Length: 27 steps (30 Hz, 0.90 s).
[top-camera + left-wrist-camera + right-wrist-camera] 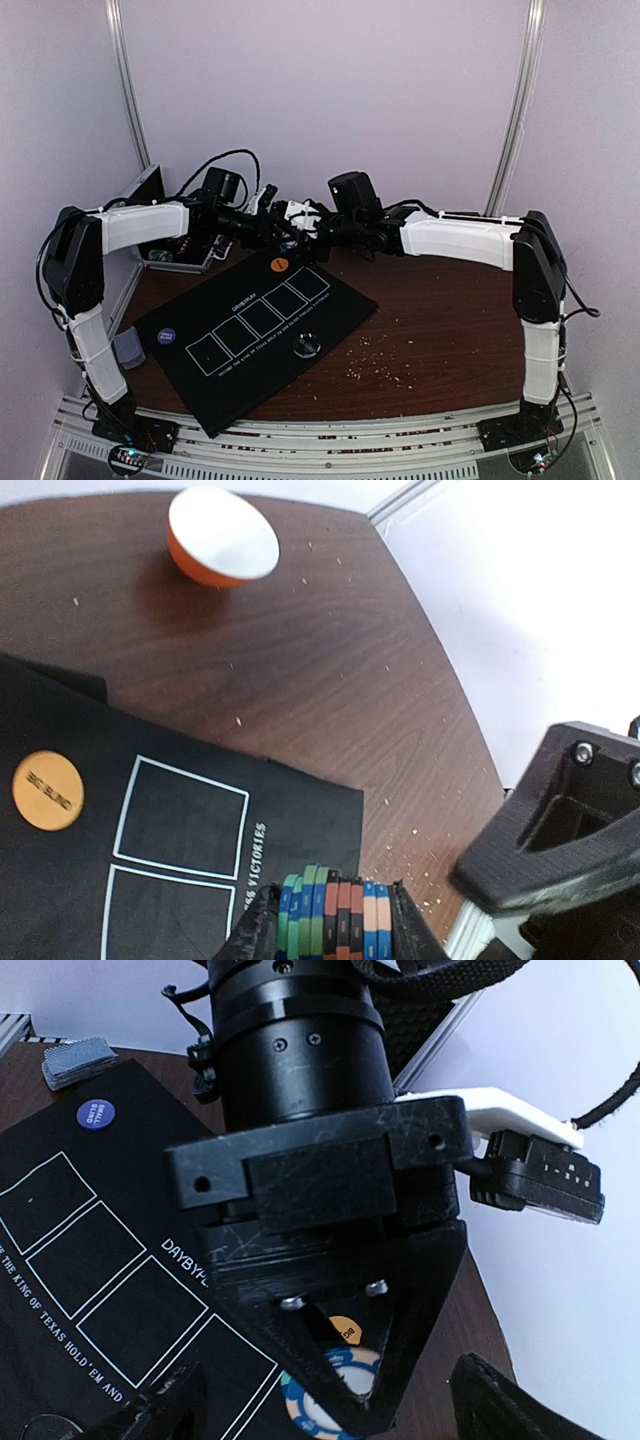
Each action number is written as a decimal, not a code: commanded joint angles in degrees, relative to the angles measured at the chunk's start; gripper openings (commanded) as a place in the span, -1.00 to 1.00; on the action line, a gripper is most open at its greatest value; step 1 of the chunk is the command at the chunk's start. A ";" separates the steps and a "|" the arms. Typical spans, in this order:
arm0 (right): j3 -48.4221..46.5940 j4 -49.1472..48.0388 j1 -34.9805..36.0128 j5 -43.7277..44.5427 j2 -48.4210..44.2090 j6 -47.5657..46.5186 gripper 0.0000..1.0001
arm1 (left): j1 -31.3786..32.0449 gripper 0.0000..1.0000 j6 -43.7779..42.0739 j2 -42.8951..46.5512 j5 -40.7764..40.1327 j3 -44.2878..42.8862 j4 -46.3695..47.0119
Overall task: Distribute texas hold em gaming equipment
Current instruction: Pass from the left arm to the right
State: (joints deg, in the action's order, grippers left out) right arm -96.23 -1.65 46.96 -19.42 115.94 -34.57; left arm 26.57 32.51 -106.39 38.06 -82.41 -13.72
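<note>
L tool (335, 927) clamps poker chip stack (335, 905) edgewise over far corner of black five-box mat (240, 385); R tool (330, 1415) gapes wide beside it. Risk: botched handover, stack splays, chips roll off desk (450, 330).

The chip stack (335, 920) is cut off by the left wrist view's bottom edge.

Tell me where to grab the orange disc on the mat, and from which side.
Take the orange disc by two opposite points of its rim, coming straight down from above. It lies flat and thin on the black mat, so no side offers a face to pinch. The open right tool probably suits; the left tool holds poker chips.
</note>
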 commanded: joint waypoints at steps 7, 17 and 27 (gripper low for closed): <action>-8.07 8.78 0.24 1.83 5.78 -10.49 0.51 | -0.38 -1.00 2.94 1.92 5.63 0.60 4.50; -9.07 7.97 0.29 5.01 7.26 -12.67 0.17 | -0.38 -1.00 4.13 1.45 6.97 0.59 5.71; -9.78 7.84 0.46 5.52 7.66 -13.15 -0.20 | -0.38 -1.00 5.41 1.27 8.74 1.48 7.57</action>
State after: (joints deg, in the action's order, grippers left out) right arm -104.01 6.33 46.83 -15.51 122.10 -46.57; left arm 26.35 34.79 -106.41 42.96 -81.21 -11.11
